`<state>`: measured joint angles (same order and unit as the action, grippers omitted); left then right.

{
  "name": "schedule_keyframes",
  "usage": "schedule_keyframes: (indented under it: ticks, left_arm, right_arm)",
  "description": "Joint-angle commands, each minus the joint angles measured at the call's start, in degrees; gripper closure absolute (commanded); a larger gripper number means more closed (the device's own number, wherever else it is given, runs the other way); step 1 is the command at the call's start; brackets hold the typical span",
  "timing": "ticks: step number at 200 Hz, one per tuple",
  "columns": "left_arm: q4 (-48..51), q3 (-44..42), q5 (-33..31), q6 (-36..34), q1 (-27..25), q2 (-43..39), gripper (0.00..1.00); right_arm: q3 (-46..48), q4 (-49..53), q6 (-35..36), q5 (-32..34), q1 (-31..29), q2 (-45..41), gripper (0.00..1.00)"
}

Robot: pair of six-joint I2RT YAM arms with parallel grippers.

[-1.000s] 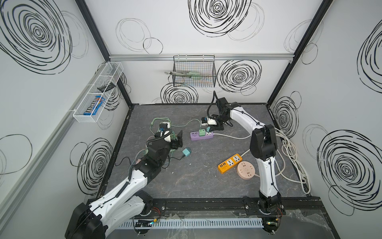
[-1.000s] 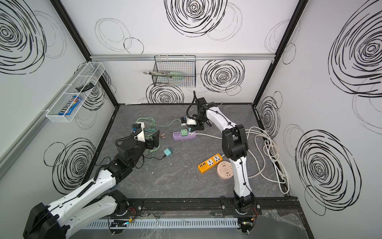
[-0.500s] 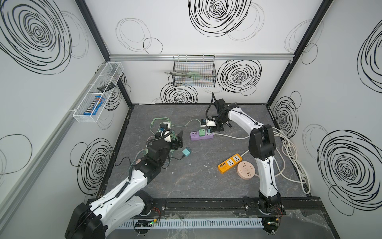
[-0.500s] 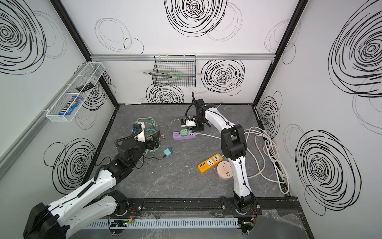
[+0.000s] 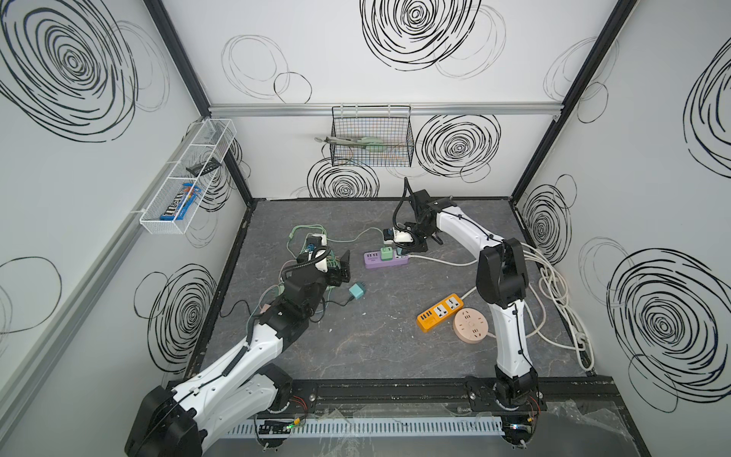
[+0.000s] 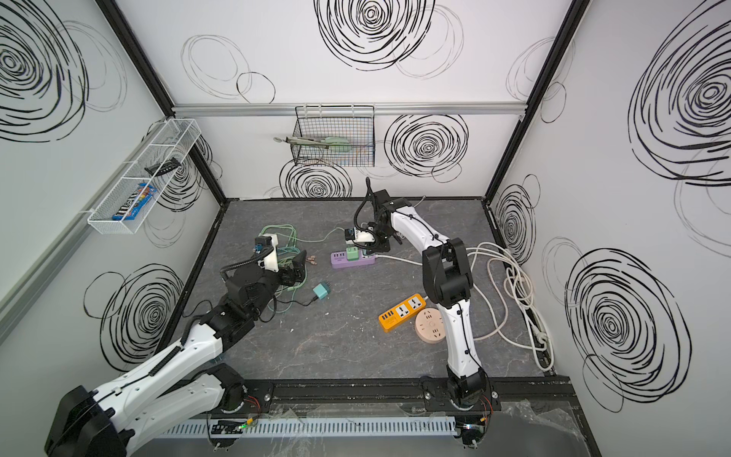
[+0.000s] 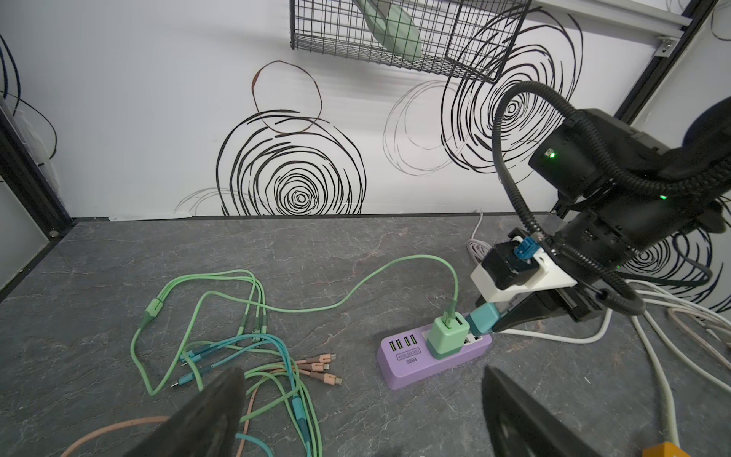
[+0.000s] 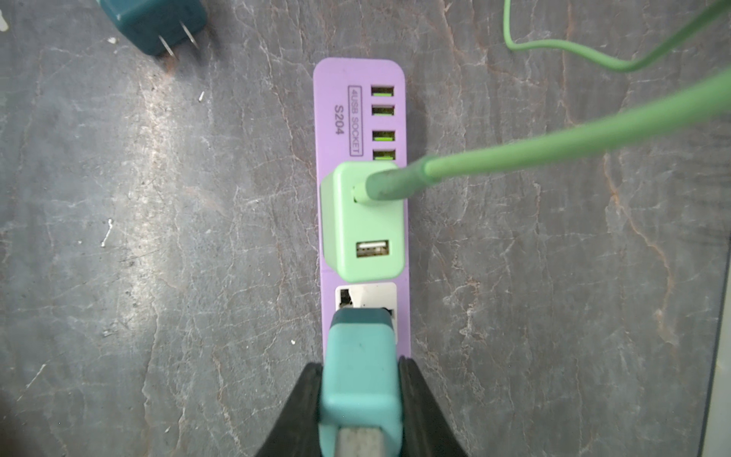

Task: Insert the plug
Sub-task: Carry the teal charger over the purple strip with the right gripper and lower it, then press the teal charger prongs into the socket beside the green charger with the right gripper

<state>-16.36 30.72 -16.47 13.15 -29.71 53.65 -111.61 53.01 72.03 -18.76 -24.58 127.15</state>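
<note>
Seating the plug (image 8: 360,356) is the step in hand. The right claw (image 8: 362,380) grips its teal body by the sides. In the right wrist view the plug sits over the free socket (image 8: 366,294) of the purple strip (image 8: 328,118), just beside the green charger (image 8: 366,221) already seated there. I cannot tell whether the prongs have entered, since the body hides them. In the left wrist view the plug looks tilted. To do this well, I would bring it upright, square it to the strip's long axis, centre it on the socket, and press straight down. I would avoid side load, because the strip appears to lie loose on the counter (image 5: 375,348) and could slide or tip. I would also keep clear of the charger. The left claw (image 7: 360,372) stands wide open and empty near the loose cables (image 7: 245,348), apart from the strip. I judge it could brace the strip's USB end if the strip shifts. Against one second ago, the right arm has moved only slightly, its claw a touch nearer the strip. The left arm, the strip and the spare plug (image 5: 357,291) lie as they did.
</note>
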Motion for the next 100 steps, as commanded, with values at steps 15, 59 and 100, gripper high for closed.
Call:
schedule_keyframes:
  ticks: [15,59,100]
  left_arm:
    - [-1.2,0.3,0.7,0.6,0.6,0.6,0.04]
    - [-1.0,0.2,0.3,0.6,0.5,0.3,0.04]
    - [-1.0,0.3,0.8,0.7,0.5,1.1,0.04]
  right_arm:
    - [2.8,3.5,0.0,0.7,-0.8,-0.9,1.00]
    - [4.3,2.9,-0.5,2.2,-1.8,-0.8,1.00]
    - [4.2,1.1,-2.8,7.8,-4.1,1.9,1.00]
